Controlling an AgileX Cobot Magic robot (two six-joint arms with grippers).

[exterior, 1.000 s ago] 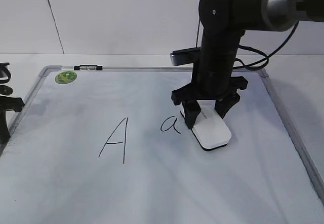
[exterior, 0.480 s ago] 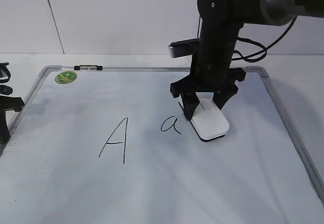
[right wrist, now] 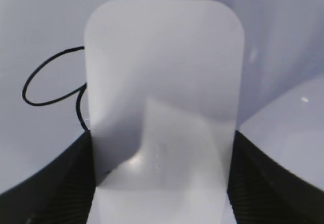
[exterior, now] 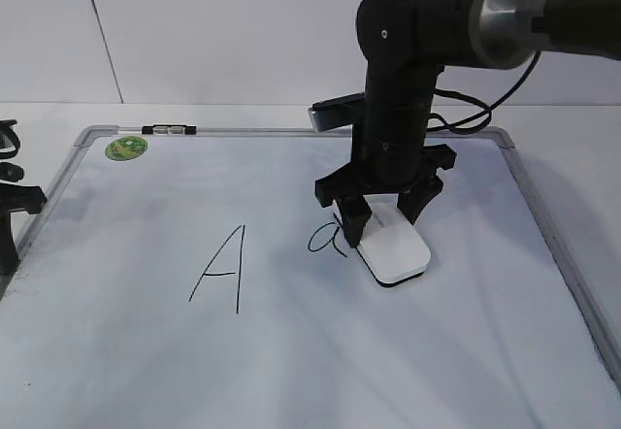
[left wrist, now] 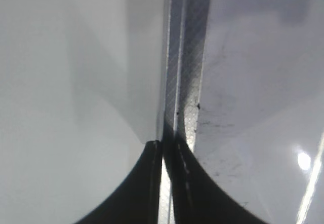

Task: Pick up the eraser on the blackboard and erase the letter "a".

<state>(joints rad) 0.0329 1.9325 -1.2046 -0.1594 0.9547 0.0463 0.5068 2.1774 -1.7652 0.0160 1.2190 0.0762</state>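
Note:
The blackboard [exterior: 291, 351] is a large white board with a silver frame, lying flat. The white eraser [exterior: 394, 252] rests on it, and my right gripper [exterior: 380, 217] is shut on its far end. The eraser's left edge covers the right part of the small letter "a" [exterior: 320, 240]; its round loop still shows. In the right wrist view the eraser [right wrist: 162, 92] fills the middle between the black fingers [right wrist: 50, 188], with the letter's loop [right wrist: 50, 82] at its left. My left gripper [left wrist: 164, 148] is shut and empty over the board's left frame [left wrist: 185, 57].
A larger capital "A" [exterior: 221, 269] is drawn left of the small letter. A round green sticker [exterior: 126, 147] sits near the far left corner. My left arm [exterior: 12, 206] rests at the board's left edge.
My right gripper has slid the eraser leftward across the board. The eraser now overlaps the right part of the small "a", which was fully visible before.

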